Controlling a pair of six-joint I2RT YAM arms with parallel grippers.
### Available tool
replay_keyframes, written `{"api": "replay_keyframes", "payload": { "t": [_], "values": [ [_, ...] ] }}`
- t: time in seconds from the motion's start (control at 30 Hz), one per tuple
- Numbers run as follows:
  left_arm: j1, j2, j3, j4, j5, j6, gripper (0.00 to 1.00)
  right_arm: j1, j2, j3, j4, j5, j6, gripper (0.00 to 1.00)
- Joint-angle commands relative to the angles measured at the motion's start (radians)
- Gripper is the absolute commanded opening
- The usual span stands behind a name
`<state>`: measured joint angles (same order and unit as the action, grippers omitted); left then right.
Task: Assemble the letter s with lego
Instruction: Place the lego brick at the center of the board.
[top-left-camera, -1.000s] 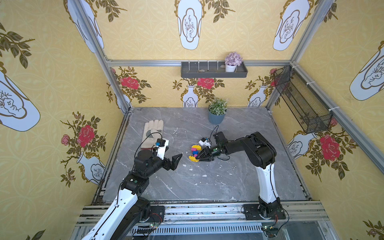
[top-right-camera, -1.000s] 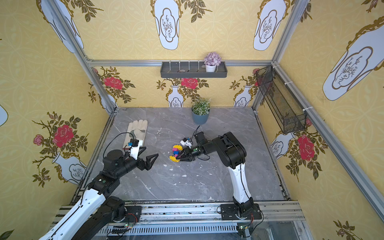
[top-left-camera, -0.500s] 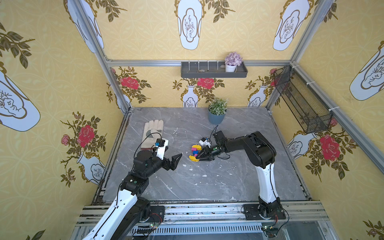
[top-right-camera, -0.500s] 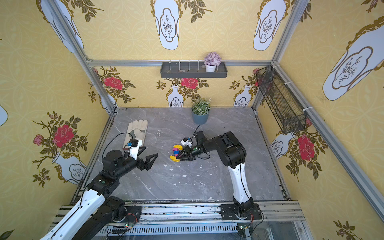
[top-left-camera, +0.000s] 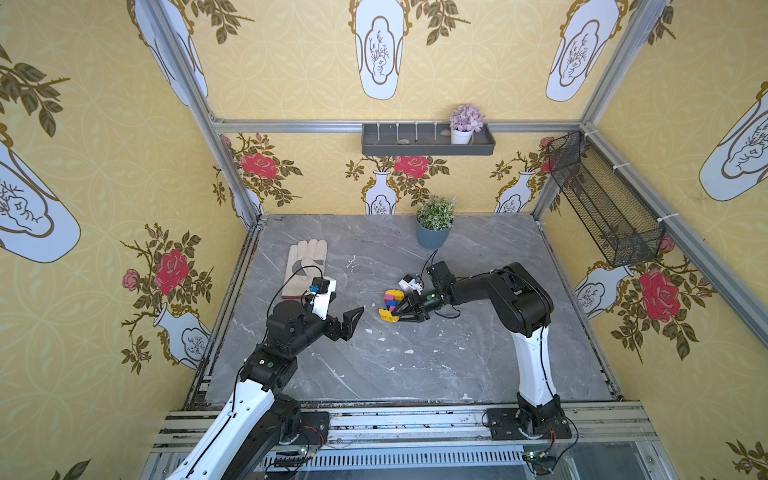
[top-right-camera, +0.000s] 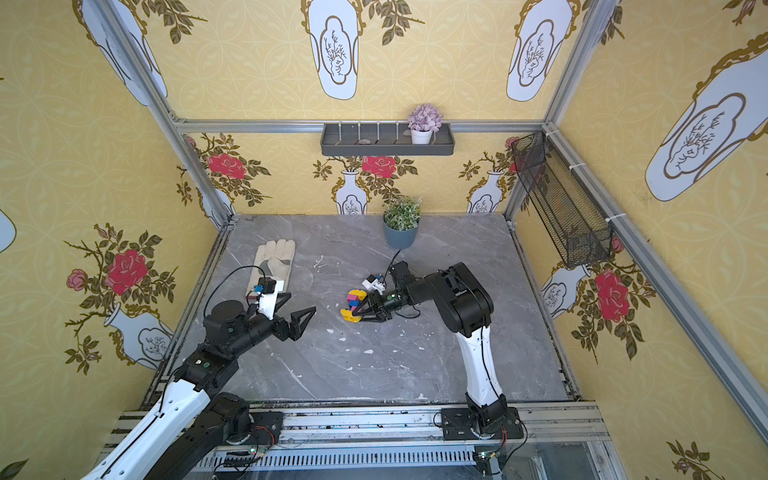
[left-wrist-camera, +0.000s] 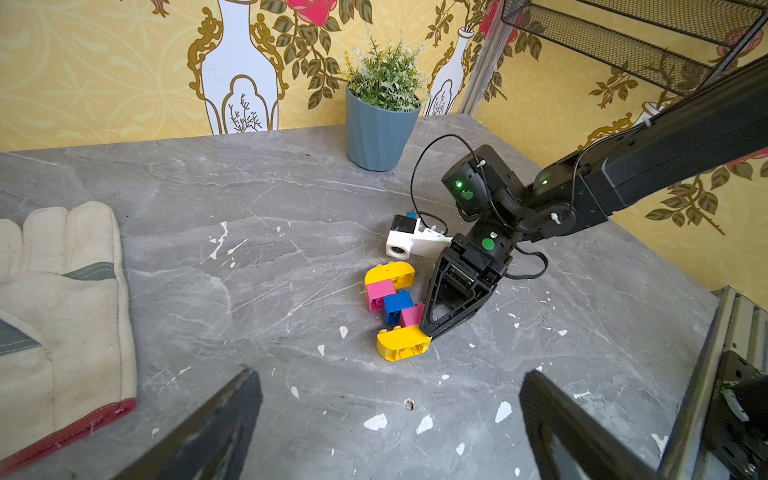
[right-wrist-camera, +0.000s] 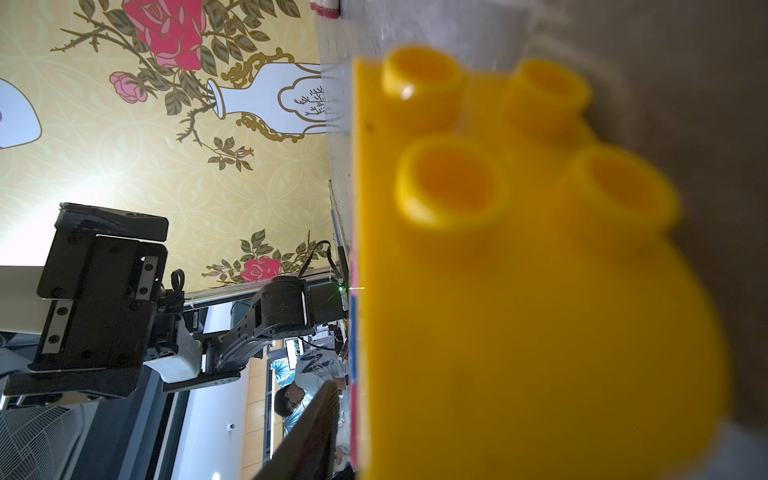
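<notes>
Overhead, carrying a white pot of lilac flowers at one end of the grey wall shelf, plus small bits too tiny to name. Hanging on the side wall, a black wire basket, its inside hard to read through the mesh. Holding a leafy green plant in a blue pot at the back of the grey marbled table. Lying flat near mid-table, the letter s: yellow bars at both ends, pink steps, blue in the middle, all joined. Resting well apart, by the left arm's edge, a pale work glove. Hovering with jaws spread wide, clear of the bricks, the left gripper. Sitting with tips at the yellow bar nearer the arms' bases, the right gripper; clamped or loosened, impossible to tell, one finger hiding the other. Filling the right wrist view, a blurred yellow brick, cut off at the frame. Enclosing everything, yellow wallpaper of roses and vases.
</notes>
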<state>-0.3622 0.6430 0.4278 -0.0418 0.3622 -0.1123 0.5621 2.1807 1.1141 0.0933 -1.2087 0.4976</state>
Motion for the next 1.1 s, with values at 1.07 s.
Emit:
{"api": "replay_keyframes", "payload": {
  "t": [1.07],
  "values": [
    [0.001, -0.030, -0.020, 0.045, -0.051, -0.007, 0.99, 0.071, -0.203, 0.020, -0.439, 0.836, -0.063, 0.79]
  ]
}}
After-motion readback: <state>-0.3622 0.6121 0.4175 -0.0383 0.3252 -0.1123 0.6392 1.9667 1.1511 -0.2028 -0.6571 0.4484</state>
